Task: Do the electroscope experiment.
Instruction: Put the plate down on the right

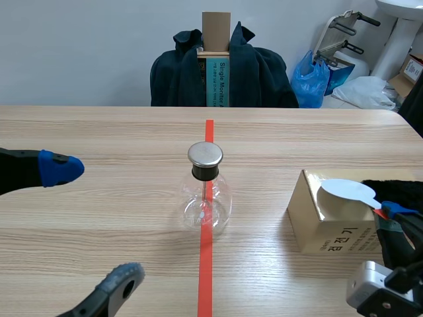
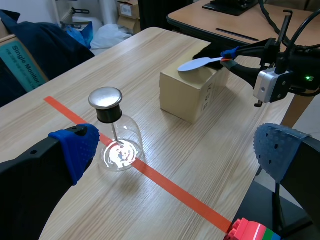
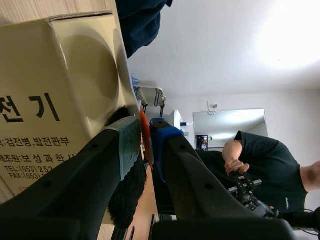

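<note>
The electroscope (image 1: 205,191), a clear glass flask with a metal cap and a thin rod inside, stands on the red tape line at mid table. My left gripper (image 1: 92,224) is open to its left, and the flask (image 2: 113,134) sits just ahead of one fingertip (image 2: 75,147). On the right, my right gripper (image 1: 391,211) is shut on the red handle of a white paddle (image 1: 346,190). The paddle's disc (image 2: 199,63) hangs over a tan cardboard box (image 1: 328,228). In the right wrist view the gripper (image 3: 145,134) pinches the red handle, with black fur (image 3: 127,192) beside it.
The black fur cloth (image 1: 396,187) lies on the box's far right side. A chair draped with a dark jacket (image 1: 221,69) stands across the table. Coloured bricks (image 2: 250,231) show under my left gripper. A person in a black shirt (image 3: 260,155) is behind the right arm.
</note>
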You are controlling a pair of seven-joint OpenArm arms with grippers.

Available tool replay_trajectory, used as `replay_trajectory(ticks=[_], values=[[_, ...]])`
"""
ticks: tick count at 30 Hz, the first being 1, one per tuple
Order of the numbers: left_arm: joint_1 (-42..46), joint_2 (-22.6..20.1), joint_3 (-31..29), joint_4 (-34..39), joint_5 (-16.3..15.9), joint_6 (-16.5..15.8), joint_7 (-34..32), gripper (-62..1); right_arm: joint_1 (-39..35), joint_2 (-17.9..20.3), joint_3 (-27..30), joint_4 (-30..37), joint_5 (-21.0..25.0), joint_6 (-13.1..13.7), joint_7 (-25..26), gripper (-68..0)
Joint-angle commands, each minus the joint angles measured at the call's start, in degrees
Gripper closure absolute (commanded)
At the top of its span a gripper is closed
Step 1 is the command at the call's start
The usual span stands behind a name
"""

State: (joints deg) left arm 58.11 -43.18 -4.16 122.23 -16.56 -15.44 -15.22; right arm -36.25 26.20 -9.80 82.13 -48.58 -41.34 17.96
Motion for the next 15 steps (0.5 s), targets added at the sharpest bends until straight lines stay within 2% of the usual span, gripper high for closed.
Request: replay_trajectory(ticks=[1,4,6,15], values=[[-0.2,0.3,0.2,0.1,-0.4,-0.1,-1.2,-62.3,-0.2,0.8,0.7,1.6,0.2,-2.3,-0.2,-7.1],[-0.2,0.3,0.2,0.1,-0.4,1.1,-1.2,-62.3,-0.2,0.8,0.7,1.6,0.2,-2.4,-0.2,-7.8],[-0.2,0.3,0.2,0.1,-0.4,1.9,-1.2,-62.3,-0.2,0.8,0.7,1.6,0.2,-2.4,-0.7,-13.9],[-0.2,0.3,0.2,0.1,-0.4,2.9,-1.2,-62.3,-0.2,0.8,0.7,1.6,0.2,-2.4,-0.9,-63.0]])
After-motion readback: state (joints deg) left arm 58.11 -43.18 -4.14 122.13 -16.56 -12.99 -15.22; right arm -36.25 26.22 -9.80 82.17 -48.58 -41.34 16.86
